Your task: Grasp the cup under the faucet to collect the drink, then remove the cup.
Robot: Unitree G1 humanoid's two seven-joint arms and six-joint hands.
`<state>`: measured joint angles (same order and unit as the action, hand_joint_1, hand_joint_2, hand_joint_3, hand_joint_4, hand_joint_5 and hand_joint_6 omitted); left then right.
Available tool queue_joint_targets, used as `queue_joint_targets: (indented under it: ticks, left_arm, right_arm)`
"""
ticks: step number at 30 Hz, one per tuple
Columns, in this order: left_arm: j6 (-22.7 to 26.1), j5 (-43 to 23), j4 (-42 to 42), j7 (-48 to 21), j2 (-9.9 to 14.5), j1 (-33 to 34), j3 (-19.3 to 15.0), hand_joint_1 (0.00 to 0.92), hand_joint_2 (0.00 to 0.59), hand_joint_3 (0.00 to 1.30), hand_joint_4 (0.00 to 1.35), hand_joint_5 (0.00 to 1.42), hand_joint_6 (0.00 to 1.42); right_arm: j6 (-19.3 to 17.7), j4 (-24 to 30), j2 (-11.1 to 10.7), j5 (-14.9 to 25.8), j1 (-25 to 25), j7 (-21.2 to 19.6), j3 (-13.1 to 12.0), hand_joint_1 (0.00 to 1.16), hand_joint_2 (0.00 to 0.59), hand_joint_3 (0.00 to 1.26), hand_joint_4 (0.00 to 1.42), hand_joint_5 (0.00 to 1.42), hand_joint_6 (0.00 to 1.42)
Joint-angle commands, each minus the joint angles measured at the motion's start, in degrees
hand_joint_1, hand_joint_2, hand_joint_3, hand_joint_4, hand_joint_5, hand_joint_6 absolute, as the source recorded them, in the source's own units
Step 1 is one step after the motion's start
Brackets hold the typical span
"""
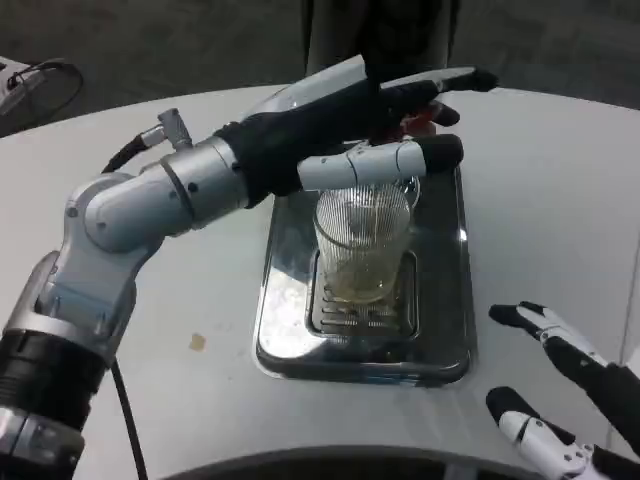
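Left hand hovers above cup on tray.
Right hand open, moving; high rim grip could tip cup, spilling drink.

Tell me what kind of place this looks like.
Probably a lab or demo drink station: a ribbed clear glass cup stands on a shiny metal drip tray with a grate, on a round white table, the robot's left hand above it.
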<state>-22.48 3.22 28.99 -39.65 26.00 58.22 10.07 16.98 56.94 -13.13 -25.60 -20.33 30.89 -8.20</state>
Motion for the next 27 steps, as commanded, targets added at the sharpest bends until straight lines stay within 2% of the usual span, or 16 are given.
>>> queue_joint_targets:
  ticks: [1,4,7,14,23,27]
  left_arm:
    - [0.23,3.17,2.08,-1.18,0.61,-1.23,2.06,0.000,0.075,0.11,0.00,0.13,0.11]
    - [0.01,3.03,2.21,-1.15,0.74,-1.18,2.02,0.000,0.073,0.11,0.00,0.12,0.11]
    - [-0.10,2.93,2.19,-1.14,0.81,-1.23,1.99,0.000,0.072,0.11,0.00,0.12,0.11]
    - [-0.21,2.69,2.32,-1.13,0.92,-1.11,1.84,0.000,0.075,0.11,0.00,0.12,0.11]
    - [-0.37,1.79,2.81,-1.53,0.90,-1.07,1.44,0.000,0.076,0.11,0.00,0.12,0.12]
    - [-0.81,1.50,3.26,-1.50,0.95,-0.93,1.16,0.000,0.064,0.11,0.00,0.12,0.12]
  right_arm:
    - [1.15,-3.51,2.18,4.38,3.54,-3.93,1.59,0.47,0.330,0.04,0.01,0.05,0.07]
    - [0.36,-6.14,2.07,5.36,5.44,-6.50,2.70,0.56,0.281,0.00,0.01,0.06,0.09]
    - [-1.24,-10.02,1.63,4.12,8.54,-9.29,4.89,0.60,0.257,0.00,0.01,0.06,0.10]
    - [-1.31,-17.19,2.35,2.50,14.77,-15.16,9.12,0.62,0.245,0.00,0.00,0.05,0.08]
    - [0.58,-25.10,3.07,1.32,22.51,-18.36,13.75,0.67,0.229,0.00,0.00,0.04,0.08]
    - [0.77,-27.83,3.69,0.72,24.66,-19.92,14.69,0.69,0.226,0.00,0.00,0.03,0.06]
